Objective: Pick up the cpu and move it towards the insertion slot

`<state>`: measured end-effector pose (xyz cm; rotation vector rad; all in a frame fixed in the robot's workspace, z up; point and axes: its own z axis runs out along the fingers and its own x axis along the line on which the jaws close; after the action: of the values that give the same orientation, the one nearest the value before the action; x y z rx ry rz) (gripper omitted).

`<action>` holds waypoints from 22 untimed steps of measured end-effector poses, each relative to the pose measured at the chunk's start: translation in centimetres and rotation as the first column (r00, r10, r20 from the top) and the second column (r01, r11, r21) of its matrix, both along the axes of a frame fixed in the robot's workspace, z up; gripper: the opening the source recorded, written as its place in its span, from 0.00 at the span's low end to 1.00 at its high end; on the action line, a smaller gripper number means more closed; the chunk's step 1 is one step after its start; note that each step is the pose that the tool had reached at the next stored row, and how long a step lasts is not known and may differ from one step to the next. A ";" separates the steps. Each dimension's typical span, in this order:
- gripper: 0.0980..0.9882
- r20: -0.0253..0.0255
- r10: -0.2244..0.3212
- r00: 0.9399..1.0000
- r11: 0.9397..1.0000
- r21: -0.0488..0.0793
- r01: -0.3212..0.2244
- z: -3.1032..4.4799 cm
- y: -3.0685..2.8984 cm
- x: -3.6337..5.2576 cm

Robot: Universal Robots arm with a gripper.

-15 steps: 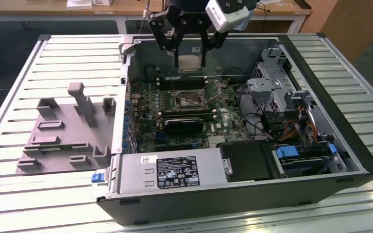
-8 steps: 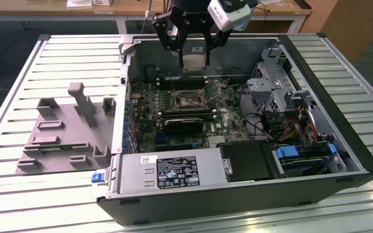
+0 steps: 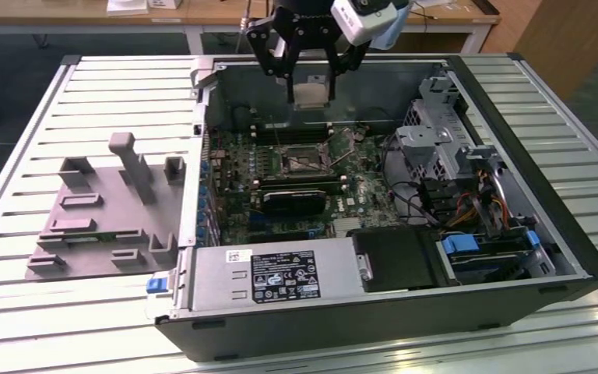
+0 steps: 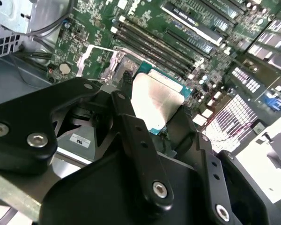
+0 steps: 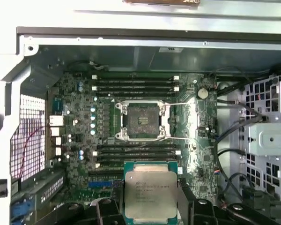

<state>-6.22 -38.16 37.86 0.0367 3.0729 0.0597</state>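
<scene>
My gripper (image 3: 311, 92) hangs above the far part of the open computer case, shut on the cpu (image 3: 311, 95), a flat square chip with a silvery top plate. In the first wrist view the cpu (image 5: 151, 191) sits between the black fingers (image 5: 189, 206), above the motherboard. The second wrist view shows the cpu (image 4: 157, 101) clamped edge-on between the fingers (image 4: 131, 117). The insertion slot (image 5: 142, 120), a square socket with a shiny metal frame and dark centre, lies open on the motherboard. In the exterior view the insertion slot (image 3: 299, 158) is below the held chip and nearer the camera.
The case (image 3: 382, 312) lies on its side on a slatted table (image 3: 29, 140). Long black memory slots (image 5: 136, 84) flank the socket. A drive cage (image 3: 439, 140) and cables fill the exterior view's right. A grey plastic fixture (image 3: 107, 210) stands on the table at the exterior view's left.
</scene>
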 end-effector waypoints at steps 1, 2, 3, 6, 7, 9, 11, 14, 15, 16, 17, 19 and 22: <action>0.49 0.000 -0.001 1.000 1.000 0.000 0.001 -0.06 0.20 0.02; 0.49 0.000 -0.002 1.000 1.000 0.000 0.002 -0.12 0.40 0.04; 0.49 0.000 -0.002 1.000 1.000 0.000 0.002 -0.18 0.58 0.07; 0.49 -0.002 -0.004 1.000 1.000 0.000 0.004 -0.37 1.05 0.30; 0.49 -0.003 -0.005 1.000 1.000 0.000 0.005 -0.43 1.19 0.40; 0.49 -0.007 -0.007 1.000 1.000 0.000 0.007 -0.55 1.44 0.65; 0.49 -0.012 -0.008 1.000 1.000 0.000 0.008 -0.68 1.69 0.90; 0.49 -0.016 -0.009 1.000 1.000 0.000 0.009 -0.85 2.37 1.02; 0.49 -0.017 -0.009 1.000 1.000 0.000 0.009 -0.90 2.61 1.05; 0.49 -0.018 -0.009 1.000 1.000 0.000 0.009 -0.94 2.87 1.06; 0.49 -0.018 -0.009 1.000 1.000 0.000 0.009 -0.98 3.18 1.07; 0.49 -0.019 -0.009 1.000 1.000 0.000 0.009 -1.03 3.86 1.07; 0.49 -0.019 -0.009 1.000 1.000 0.000 0.009 -1.13 4.65 1.07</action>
<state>-5.15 -33.51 36.73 0.0517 3.0912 0.0591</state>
